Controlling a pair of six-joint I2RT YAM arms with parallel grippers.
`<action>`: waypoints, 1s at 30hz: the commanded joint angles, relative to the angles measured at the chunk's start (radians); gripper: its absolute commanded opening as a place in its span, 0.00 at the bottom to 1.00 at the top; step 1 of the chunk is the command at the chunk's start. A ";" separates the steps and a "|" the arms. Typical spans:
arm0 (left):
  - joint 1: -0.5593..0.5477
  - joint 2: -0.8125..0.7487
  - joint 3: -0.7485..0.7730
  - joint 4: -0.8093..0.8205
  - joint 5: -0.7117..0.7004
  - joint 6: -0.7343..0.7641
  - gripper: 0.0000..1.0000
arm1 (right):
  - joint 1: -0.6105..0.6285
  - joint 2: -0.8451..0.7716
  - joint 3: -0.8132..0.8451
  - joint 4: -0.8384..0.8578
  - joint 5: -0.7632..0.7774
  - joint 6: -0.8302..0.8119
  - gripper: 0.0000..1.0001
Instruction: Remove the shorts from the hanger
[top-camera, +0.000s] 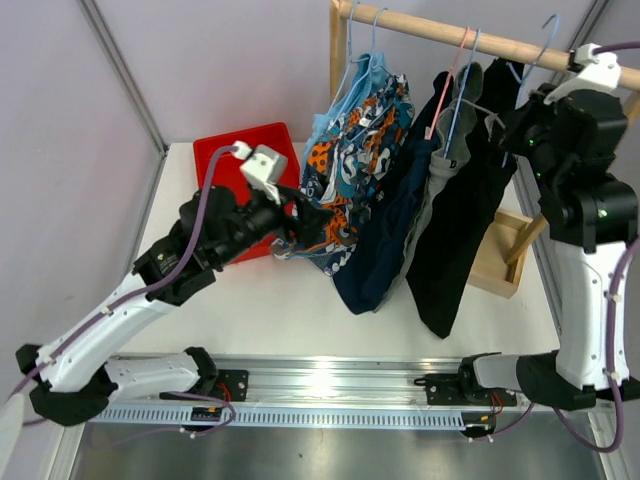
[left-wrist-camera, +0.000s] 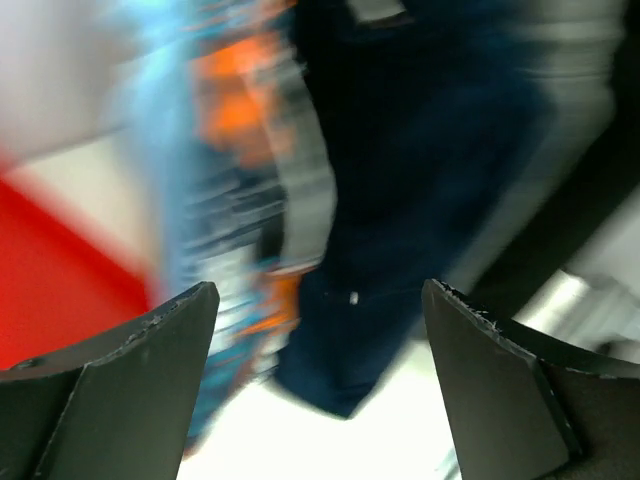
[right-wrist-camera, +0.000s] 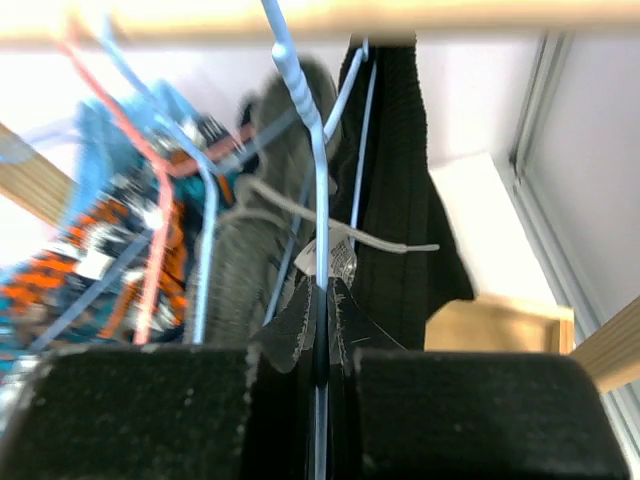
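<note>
Several shorts hang on wire hangers from a wooden rail (top-camera: 480, 40): a light blue pair (top-camera: 325, 125), an orange, blue and white patterned pair (top-camera: 360, 140), a navy pair (top-camera: 385, 250), a grey pair (top-camera: 452, 150) and a black pair (top-camera: 460, 230). My left gripper (top-camera: 305, 220) is open at the lower edge of the patterned shorts. In the blurred left wrist view its jaws (left-wrist-camera: 320, 295) stand wide apart in front of the patterned (left-wrist-camera: 240, 180) and navy shorts (left-wrist-camera: 400, 200). My right gripper (top-camera: 518, 125) is up by the rail, shut (right-wrist-camera: 322, 290) on a light blue hanger wire (right-wrist-camera: 318, 170) beside the black shorts (right-wrist-camera: 395, 200).
A red bin (top-camera: 225, 155) stands behind my left arm at the back left. A shallow wooden box (top-camera: 505, 255) sits under the rack on the right. The rack's wooden post (top-camera: 340, 50) rises at the back. Grey walls close in both sides.
</note>
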 joint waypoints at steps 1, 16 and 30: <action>-0.171 0.059 0.158 -0.028 -0.060 0.062 0.90 | 0.003 -0.083 0.086 0.047 0.031 -0.001 0.00; -0.583 0.487 0.348 0.267 0.108 0.083 0.96 | 0.009 -0.260 -0.132 0.039 -0.054 0.105 0.00; -0.600 0.729 0.531 0.291 0.071 0.094 0.87 | 0.011 -0.323 -0.201 0.035 -0.103 0.134 0.00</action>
